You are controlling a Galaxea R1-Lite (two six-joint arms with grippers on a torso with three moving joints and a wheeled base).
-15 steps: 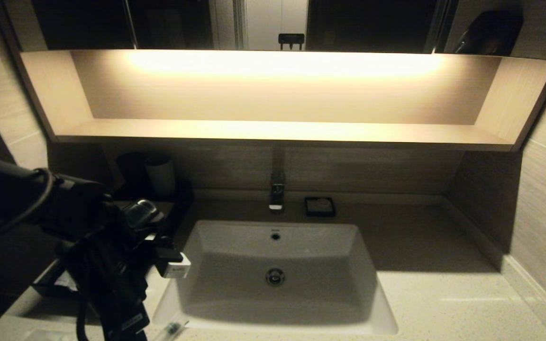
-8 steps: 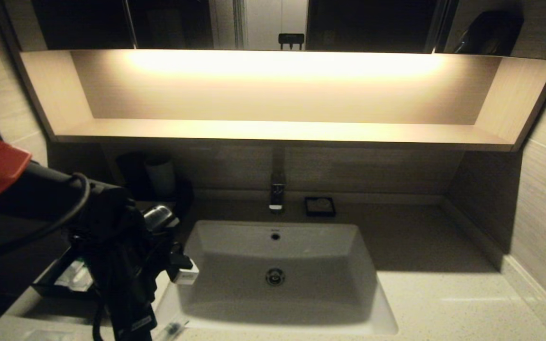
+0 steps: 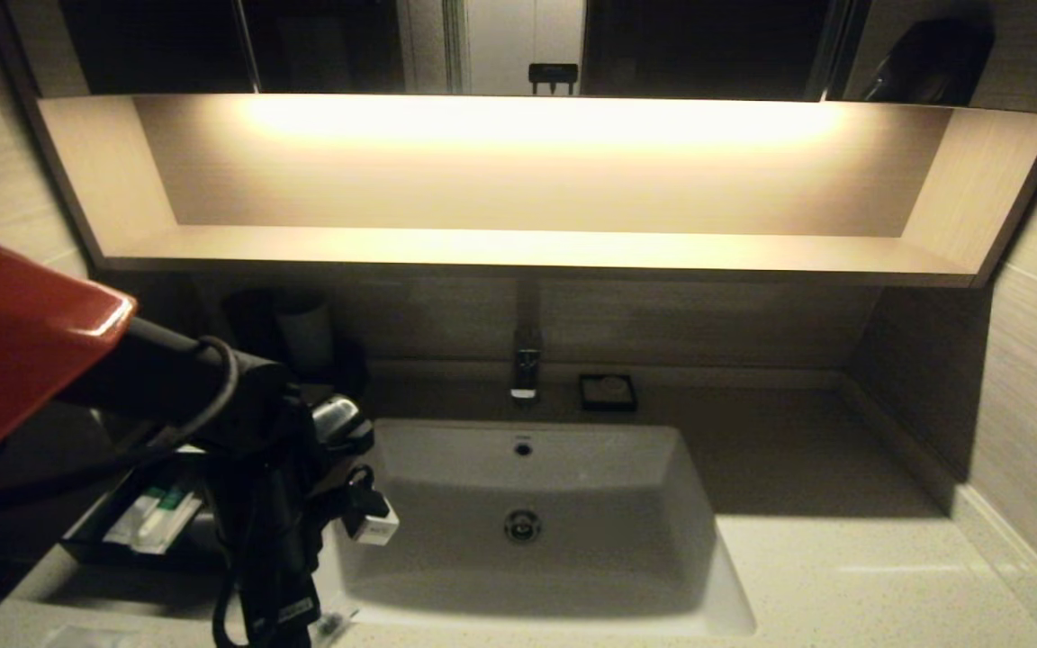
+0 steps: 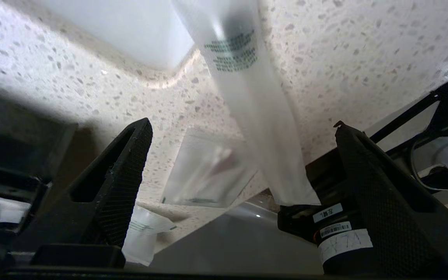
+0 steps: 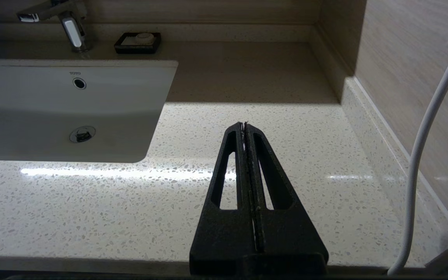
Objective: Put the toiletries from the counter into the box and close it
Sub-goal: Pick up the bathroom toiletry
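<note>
My left gripper (image 4: pixel 242 124) hangs open over the speckled counter (image 4: pixel 344 50), near the basin's front left corner. Its fingers (image 4: pixel 123 182) stand wide apart and hold nothing. Between them on the counter lies a long clear-wrapped stick (image 4: pixel 255 109) with green print. A clear sachet (image 4: pixel 208 171) and a white sachet (image 4: pixel 146 233) lie beside it near the counter's edge. In the head view the box's black drawer (image 3: pixel 86 544) is pulled out at the left with white toiletries (image 3: pixel 158 517) inside. The left arm (image 3: pixel 266 504) hides the box's top. My right gripper (image 5: pixel 244 124) is shut and empty above the counter (image 5: pixel 91 202), right of the basin.
The white basin (image 3: pixel 527 522) is sunk into the middle of the counter, with the tap (image 3: pixel 526 369) behind it. A small black square dish (image 3: pixel 608 393) sits next to the tap. A pale cup (image 3: pixel 304 333) stands at the back left. A side wall (image 3: pixel 1032 405) bounds the right.
My left arm has swung right and toward the front, away from above the drawer to the basin's front left corner. The toiletries in the drawer now show.
</note>
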